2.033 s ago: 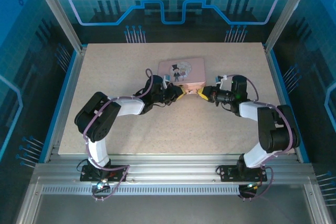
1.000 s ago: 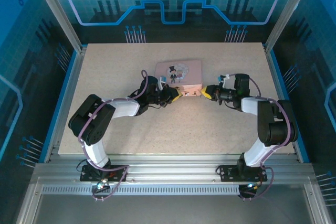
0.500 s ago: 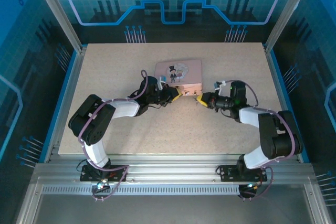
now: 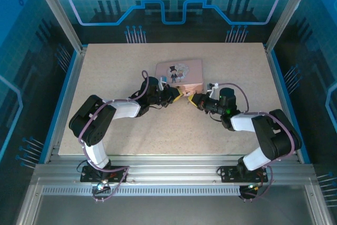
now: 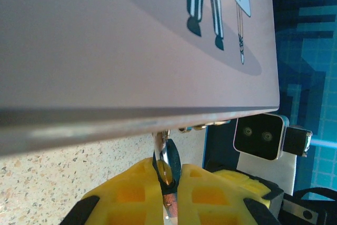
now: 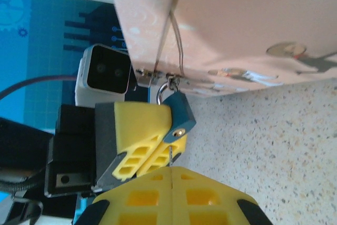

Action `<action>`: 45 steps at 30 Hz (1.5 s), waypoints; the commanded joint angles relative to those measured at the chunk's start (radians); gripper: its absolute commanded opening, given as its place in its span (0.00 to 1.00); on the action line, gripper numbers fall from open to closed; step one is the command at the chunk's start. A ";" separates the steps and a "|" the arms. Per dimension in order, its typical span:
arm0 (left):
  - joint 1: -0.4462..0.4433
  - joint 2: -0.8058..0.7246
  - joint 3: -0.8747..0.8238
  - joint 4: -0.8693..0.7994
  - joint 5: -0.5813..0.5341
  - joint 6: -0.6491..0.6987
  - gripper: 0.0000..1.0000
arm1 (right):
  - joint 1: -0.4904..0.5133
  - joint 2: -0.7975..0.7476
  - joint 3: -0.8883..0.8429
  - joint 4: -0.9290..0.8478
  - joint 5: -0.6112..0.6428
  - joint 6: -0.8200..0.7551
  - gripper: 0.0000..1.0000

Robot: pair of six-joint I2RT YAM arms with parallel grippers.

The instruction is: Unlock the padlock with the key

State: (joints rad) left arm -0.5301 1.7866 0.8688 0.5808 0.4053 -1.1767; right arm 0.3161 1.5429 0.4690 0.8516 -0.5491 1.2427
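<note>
Right gripper (image 6: 172,172), its yellow fingers pinched shut on the thin silver-grey metal key (image 6: 171,156), has swung leftward over the last two seconds from beside the pink rectangular box (image 6: 237,25). The key's tip now sits at, or just short of, the keyhole end of the small bluish padlock (image 6: 178,110). That padlock hangs by its silvery shackle from the box's clasp, clamped between the yellow fingers of the left gripper (image 5: 169,175). Insertion looks next, though I cannot tell whether the key has entered.

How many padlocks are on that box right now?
1: the padlock hangs from the pink box's front latch, pinched by the left gripper. The box's other sides are hidden.
</note>
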 commanded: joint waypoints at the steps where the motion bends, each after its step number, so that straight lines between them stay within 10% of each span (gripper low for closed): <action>1: -0.010 0.002 0.039 0.094 0.009 -0.026 0.03 | 0.018 0.017 0.025 0.068 0.060 0.022 0.00; 45: -0.010 0.017 0.036 0.134 0.010 -0.049 0.03 | 0.052 0.083 -0.013 0.185 0.055 0.102 0.00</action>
State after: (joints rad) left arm -0.5323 1.8057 0.8688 0.6338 0.3645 -1.2064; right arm 0.3611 1.6428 0.4515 1.0054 -0.4801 1.3437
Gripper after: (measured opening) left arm 0.095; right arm 0.065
